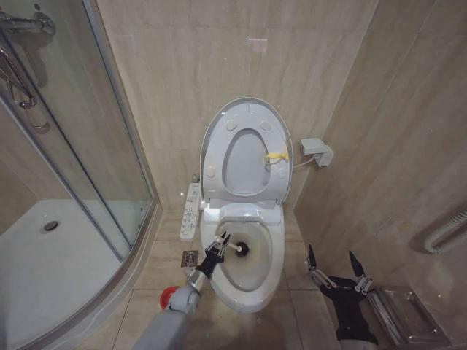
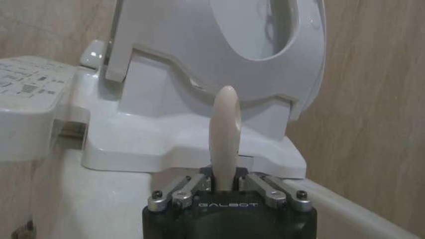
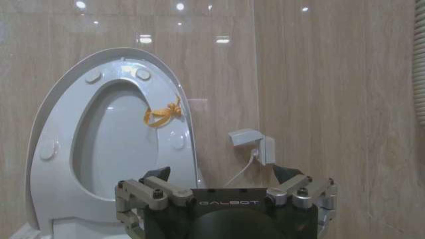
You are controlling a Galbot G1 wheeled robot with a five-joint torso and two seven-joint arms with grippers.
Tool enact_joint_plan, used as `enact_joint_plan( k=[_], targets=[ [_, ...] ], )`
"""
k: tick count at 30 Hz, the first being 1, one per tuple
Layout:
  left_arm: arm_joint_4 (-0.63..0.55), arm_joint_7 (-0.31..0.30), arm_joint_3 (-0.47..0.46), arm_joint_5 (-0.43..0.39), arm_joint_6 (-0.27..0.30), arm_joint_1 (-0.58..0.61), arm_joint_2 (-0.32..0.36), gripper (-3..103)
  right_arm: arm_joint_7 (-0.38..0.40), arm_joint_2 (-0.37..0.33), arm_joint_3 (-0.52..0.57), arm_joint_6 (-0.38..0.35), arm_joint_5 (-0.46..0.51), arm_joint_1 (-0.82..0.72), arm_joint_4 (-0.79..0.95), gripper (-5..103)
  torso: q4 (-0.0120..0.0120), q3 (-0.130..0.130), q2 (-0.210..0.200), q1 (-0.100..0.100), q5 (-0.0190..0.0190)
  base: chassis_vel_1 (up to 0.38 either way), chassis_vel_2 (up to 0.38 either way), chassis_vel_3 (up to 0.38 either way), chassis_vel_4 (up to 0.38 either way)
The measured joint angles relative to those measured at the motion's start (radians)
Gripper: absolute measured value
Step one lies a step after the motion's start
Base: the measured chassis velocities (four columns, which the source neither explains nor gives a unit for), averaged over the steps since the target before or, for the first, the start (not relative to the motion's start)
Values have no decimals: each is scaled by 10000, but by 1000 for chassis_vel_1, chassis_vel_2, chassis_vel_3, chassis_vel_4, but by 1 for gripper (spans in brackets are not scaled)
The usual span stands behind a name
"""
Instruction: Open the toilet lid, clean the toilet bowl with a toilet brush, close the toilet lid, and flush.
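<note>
**A:** Start with the big piece: where's the toilet bowl point(image 1: 252, 281)?

**B:** Straight ahead on the floor, in the corner beside the shower. Its basin is stained yellowish-brown. The toilet lid point(image 1: 246, 149) stands upright against the wall with the seat ring raised against it, so the opening step looks done and scrubbing is the step in hand.

**A:** And the toilet brush point(image 1: 235, 249)?

**B:** In the left hand point(image 1: 217, 250), which is clamped on the slim handle; the dark bristle head sits inside the bowl, toward the back. From the left wrist view the pale handle point(image 2: 224, 142) rises straight out from between the closed jaws.

**A:** So how to scrub well?

**B:** I'd judge the stains lie mostly lower and toward the front, so the head should sweep down and round the wall, pressed lightly. Keep the handle off the rim, or it may twist in the grip.

**A:** The other arm?

**B:** The right hand point(image 1: 334, 268) waits higher than the bowl, off to its right, fingers spread wide, holding nothing.
</note>
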Motion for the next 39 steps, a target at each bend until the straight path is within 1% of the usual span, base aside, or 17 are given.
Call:
enact_joint_plan(
  k=[2, 3, 4, 6, 7, 9, 10, 15, 18, 20, 22, 25, 27, 29, 31, 36, 39],
  targets=[
    [-280, 252, 89, -1029, 16, 30, 52, 18, 0, 0, 0, 0, 0, 0, 0, 100, 3, 2, -1, 1, 0, 0, 0, 0, 0],
    [-280, 252, 89, -1029, 16, 30, 52, 18, 0, 0, 0, 0, 0, 0, 0, 100, 3, 2, -1, 1, 0, 0, 0, 0, 0],
    [-542, 315, 144, -1518, 55, 96, 87, 18, 0, -1, 0, 0, 0, 0, 0, 100, 3, 2, -1, 1, -2, 0, 0, 0, 0],
    [-1714, 469, 333, -3160, 330, 402, 233, 18, 0, 0, 0, 0, 0, 0, 0, 100, -2, 2, -1, 1, -7, 0, 0, 0, 0],
    [-1714, 469, 333, -3160, 330, 402, 233, 18, 0, 0, 0, 0, 0, 0, 0, 100, -2, 2, -1, 1, -7, 0, 0, 0, 0],
    [-2598, 492, 359, -4409, 630, 666, 287, 18, 0, 0, 0, 0, 0, 0, -1, 100, 2, 0, 0, 0, -1, 0, 0, 0, 0],
    [-2749, 465, 311, -4788, 695, 743, 201, 18, 0, -1, 0, 0, 0, 0, -1, 100, 3, 0, 0, 0, -2, 0, 0, 0, 0],
    [-2411, 556, 132, -4941, 680, 799, -161, 18, 0, 0, 0, 0, 0, 0, 0, 100, 1, 0, 0, 0, -2, 0, 0, 0, 0],
    [-1588, 687, 7, -5418, 700, 733, -811, 18, 1, 1, 1, 0, 0, 0, 0, 100, 9, 0, 0, 0, 3, 0, 0, 0, 0],
    [-1404, 713, -25, -5515, 694, 676, -1008, 18, 1, 0, 1, 0, 0, 0, -1, 100, 15, 0, 0, 0, 5, 0, 0, 0, 0],
    [-1086, 748, -49, -5462, 661, 498, -1383, 18, 0, 0, 0, 0, 0, 0, 0, 100, 19, -1, 1, -1, 5, 0, 0, 0, 0],
    [-945, 758, 63, -5344, 651, 358, -1485, 18, 0, 0, 0, 0, 0, 0, 0, 100, 16, -2, 2, -1, 6, 0, 0, 0, 0],
    [-998, 760, 403, -5515, 699, 327, -1405, 18, 0, 0, 0, 0, 0, 0, 0, 100, 8, -2, 3, -1, 0, 0, 0, 0, 0],
    [-1142, 771, 535, -5635, 809, 377, -1304, 18, 0, 0, 0, 0, 0, 0, -1, 100, 8, -2, 2, -1, 1, 0, 0, 0, 0],
    [-1702, 801, 856, -6045, 1079, 625, -940, 18, 2, 0, 1, 0, 0, 0, 0, 100, 3, -1, 2, -1, -3, 0, 0, 0, 0],
    [-2449, 795, 1094, -6279, 1296, 1005, -418, 18, 0, 1, 0, 0, 0, 0, 0, 100, -3, 1, 0, 0, -7, 0, 0, 0, 0],
    [-3333, 773, 1127, -6392, 1436, 1413, 199, 19, 0, 0, 0, 0, 0, 0, 0, 100, -9, 3, -2, 2, -10, 0, 0, 0, 0]
  ],
)
